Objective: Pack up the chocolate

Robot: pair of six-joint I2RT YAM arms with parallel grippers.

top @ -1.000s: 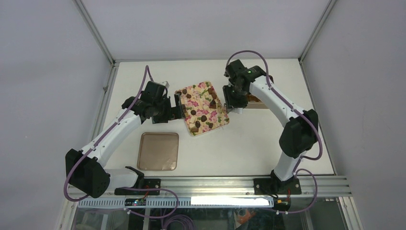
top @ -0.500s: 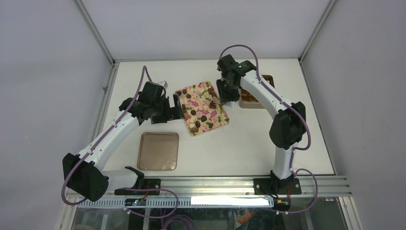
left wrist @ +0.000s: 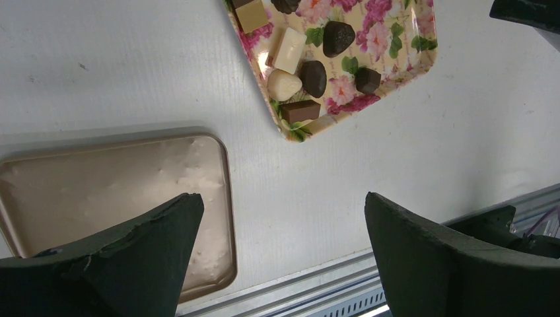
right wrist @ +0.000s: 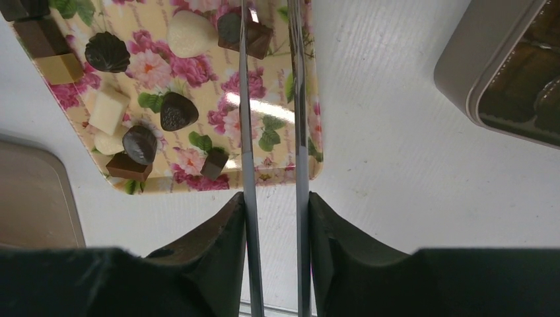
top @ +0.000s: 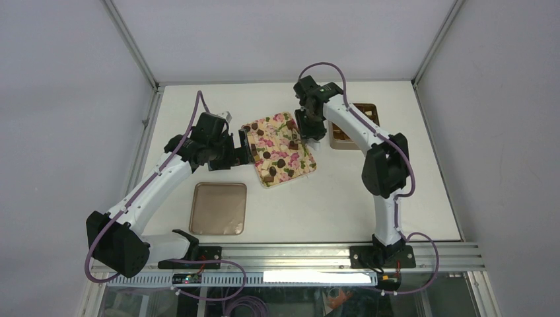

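Observation:
Several chocolate (top: 280, 162) pieces, dark, tan and white, lie on a floral tray (top: 305, 168). My right gripper (right wrist: 275, 198) is shut on metal tongs (right wrist: 245, 119), whose two blades reach over the tray's right part. A brown chocolate (right wrist: 254, 36) lies beside the left blade; the blade tips run out of the frame. In the top view the right gripper (top: 305, 129) hangs over the tray's right edge. My left gripper (left wrist: 280, 201) is open and holds nothing, above the table between the lid (left wrist: 99, 191) and the tray (left wrist: 403, 59).
The brown compartment box (top: 367, 111) stands right of the tray, partly behind the right arm, and shows at the right wrist view's upper right (right wrist: 489, 59). The flat tan lid (top: 218, 209) lies at the front left. The table's metal front rail (left wrist: 343, 284) is well in front of the left gripper.
The right arm moved a little left with the tongs, near the tray's right edge. The left arm has stayed put.

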